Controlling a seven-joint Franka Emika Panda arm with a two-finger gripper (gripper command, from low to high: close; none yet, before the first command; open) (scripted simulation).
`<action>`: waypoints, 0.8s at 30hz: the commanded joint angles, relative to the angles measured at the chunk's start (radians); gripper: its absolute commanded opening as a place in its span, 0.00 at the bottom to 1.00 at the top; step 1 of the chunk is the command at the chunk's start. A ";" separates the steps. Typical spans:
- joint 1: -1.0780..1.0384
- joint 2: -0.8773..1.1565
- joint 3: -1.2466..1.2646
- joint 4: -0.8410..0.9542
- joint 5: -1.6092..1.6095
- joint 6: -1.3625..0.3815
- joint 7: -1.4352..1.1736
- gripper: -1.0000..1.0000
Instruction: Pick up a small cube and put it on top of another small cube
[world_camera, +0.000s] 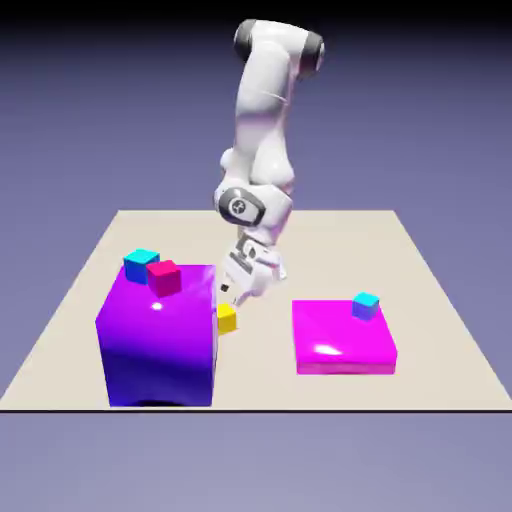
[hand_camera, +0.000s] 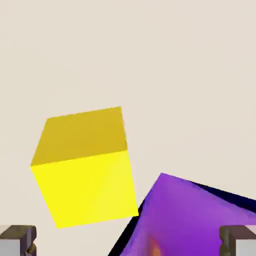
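One glossy yellow small cube (hand_camera: 85, 167) sits beneath the wide-open, empty claw (hand_camera: 128, 242).

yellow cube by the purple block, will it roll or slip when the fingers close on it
The yellow cube has flat faces, so it probably won't roll. Its glossy skin may slip in an off-centre pinch. It sits close to the big purple block, so a nudge could jam it there.

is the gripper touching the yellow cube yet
Apart. In the hand view the yellow cube sits on bare table ahead of the open gripper, clear of both fingertips.
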 joint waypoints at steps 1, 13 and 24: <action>-0.009 0.003 0.007 -0.002 -0.018 -0.001 -0.002 0.50; -0.016 0.401 -0.092 0.101 -0.243 -0.312 0.087 0.50; -0.012 0.218 -0.047 0.054 -0.140 -0.169 0.046 0.00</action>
